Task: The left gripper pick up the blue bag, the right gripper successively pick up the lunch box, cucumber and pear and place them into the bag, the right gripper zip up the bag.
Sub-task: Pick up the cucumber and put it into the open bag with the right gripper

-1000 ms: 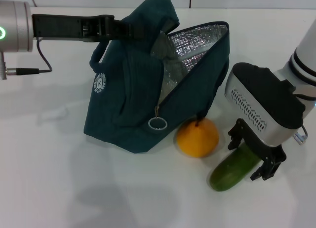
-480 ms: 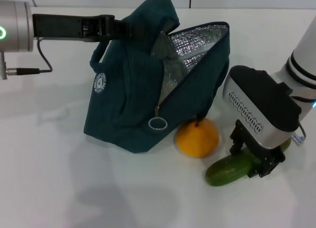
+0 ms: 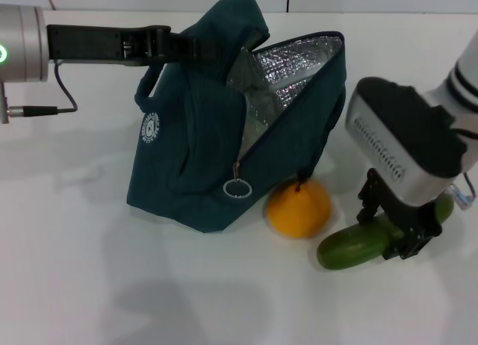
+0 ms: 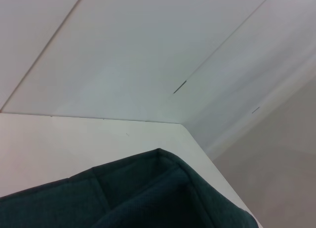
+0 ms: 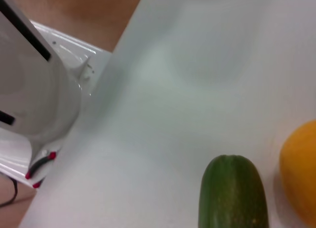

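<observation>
Two grippers at work around the blue bag (image 3: 209,143): left gripper (image 3: 196,46) clamped on a handle at the bag's top, right gripper (image 3: 393,227) closed around the cucumber (image 3: 352,245).

Bag stands on the white table (image 3: 89,285), mouth unzipped, silver lining facing the right gripper's side, ring zip pull hanging at its front edge. Pear (image 3: 299,207) sits touching the bag's lower front corner. Cucumber lies just beside the pear, away from the bag, fingers straddling its far half; whether it is lifted off the table is unclear. Lunch box not visible. Open table in front of the bag and on its left-arm side. Behind the bag, the table's far edge meets a pale wall (image 4: 148,50); left wrist view shows the table corner beyond the bag's top.
</observation>
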Motion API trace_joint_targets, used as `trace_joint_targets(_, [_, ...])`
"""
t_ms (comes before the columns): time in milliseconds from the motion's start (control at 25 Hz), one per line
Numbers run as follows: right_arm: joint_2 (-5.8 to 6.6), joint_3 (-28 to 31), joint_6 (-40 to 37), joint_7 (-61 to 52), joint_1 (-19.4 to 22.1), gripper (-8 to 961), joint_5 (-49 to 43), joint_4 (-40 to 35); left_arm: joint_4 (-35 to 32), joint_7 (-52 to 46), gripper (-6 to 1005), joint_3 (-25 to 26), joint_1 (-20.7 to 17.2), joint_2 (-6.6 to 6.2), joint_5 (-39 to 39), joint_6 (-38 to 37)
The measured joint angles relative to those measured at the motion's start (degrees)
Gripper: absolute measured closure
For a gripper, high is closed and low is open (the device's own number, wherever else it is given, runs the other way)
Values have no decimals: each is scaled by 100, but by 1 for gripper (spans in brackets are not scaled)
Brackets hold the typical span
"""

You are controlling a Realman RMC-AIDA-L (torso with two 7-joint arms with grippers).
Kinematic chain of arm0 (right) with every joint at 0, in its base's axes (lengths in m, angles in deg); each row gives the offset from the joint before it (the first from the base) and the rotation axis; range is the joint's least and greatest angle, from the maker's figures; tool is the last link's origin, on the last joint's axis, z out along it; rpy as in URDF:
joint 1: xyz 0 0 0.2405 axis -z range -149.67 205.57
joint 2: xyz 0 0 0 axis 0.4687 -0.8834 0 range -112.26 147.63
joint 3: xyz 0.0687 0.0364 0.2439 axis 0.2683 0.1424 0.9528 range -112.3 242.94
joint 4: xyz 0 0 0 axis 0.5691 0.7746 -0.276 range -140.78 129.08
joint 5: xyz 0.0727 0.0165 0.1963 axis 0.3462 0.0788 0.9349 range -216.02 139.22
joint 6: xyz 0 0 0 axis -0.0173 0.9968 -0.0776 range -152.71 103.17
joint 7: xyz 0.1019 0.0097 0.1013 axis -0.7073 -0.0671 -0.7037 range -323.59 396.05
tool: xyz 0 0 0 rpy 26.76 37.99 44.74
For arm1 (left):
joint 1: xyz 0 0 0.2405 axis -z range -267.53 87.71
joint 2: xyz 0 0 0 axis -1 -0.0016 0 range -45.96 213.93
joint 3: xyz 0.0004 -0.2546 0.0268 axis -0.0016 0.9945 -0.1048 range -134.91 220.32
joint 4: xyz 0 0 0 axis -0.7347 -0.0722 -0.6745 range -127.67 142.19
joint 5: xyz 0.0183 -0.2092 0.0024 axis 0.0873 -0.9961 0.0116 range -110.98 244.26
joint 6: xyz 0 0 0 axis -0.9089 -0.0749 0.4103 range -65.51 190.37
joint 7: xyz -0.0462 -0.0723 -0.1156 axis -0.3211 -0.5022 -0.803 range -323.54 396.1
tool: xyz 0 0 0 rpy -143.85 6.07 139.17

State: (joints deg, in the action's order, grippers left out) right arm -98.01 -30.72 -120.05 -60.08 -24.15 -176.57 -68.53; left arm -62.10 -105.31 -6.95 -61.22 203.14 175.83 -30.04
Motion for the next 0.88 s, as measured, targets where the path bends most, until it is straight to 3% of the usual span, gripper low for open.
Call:
trace_joint_targets(240, [29,699,-748,-7,278,381,-100,-869,1,0,949,0,-4,-13,-10,0])
trace_joint_targets(520, [29,1925,-1500,13,623,380,-167,-2402,2,43,949,20,-9,-14,-84,0])
trace_joint_targets(720, [11,2786,-989,22,777,379,366,-2875,43,86,949,136,-9,6,-99,0])
trace_joint_targets(880, [-4,2911,-62,22,1007,379,681,-2830,79,87,949,137,49,9,-100,0])
